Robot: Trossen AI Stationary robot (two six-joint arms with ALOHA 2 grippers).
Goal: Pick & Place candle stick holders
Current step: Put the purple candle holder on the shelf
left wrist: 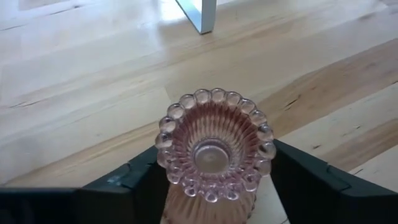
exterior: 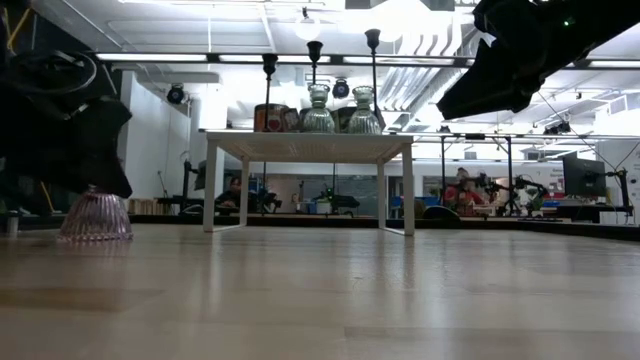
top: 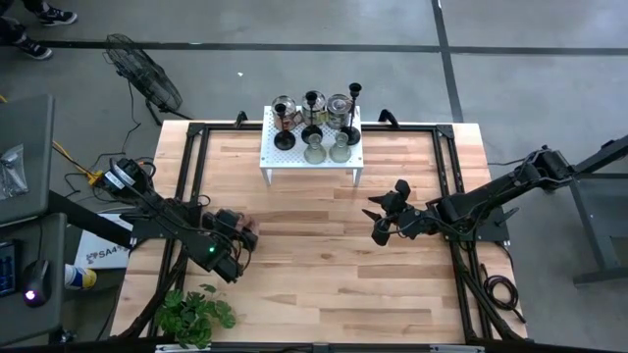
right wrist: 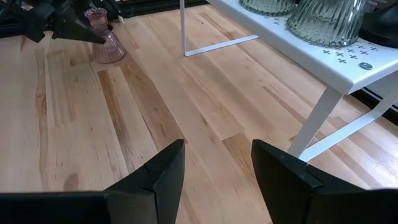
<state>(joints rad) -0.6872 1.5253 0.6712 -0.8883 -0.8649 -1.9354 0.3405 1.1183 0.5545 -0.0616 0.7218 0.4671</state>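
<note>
A pink ribbed glass candle stick holder point(left wrist: 214, 149) with a beaded rim stands on its wide foot point(exterior: 95, 232) on the wooden table, at the left. My left gripper point(top: 238, 235) has one finger on each side of it. Several more holders, slim black sticks point(top: 353, 103) and greenish glass cups point(top: 314, 149), stand on the white perforated stand point(top: 280, 157) at the table's far middle. Right of the table's centre, my right gripper point(top: 381, 222) hovers open with nothing between its fingers point(right wrist: 161, 177). My left gripper is closing on the pink holder's upper body, just under the beaded rim point(left wrist: 164, 169), with its two fingers point(left wrist: 140, 183), one on each opposite side. The fingers slant down at it from the table's left side. The holder stands upright with its foot on the table.
A leafy green plant point(top: 193, 314) sits at the near left corner, close to my left arm. The white stand's legs point(right wrist: 323, 118) reach the table just beyond my right gripper. Bare wood lies between the two grippers.
</note>
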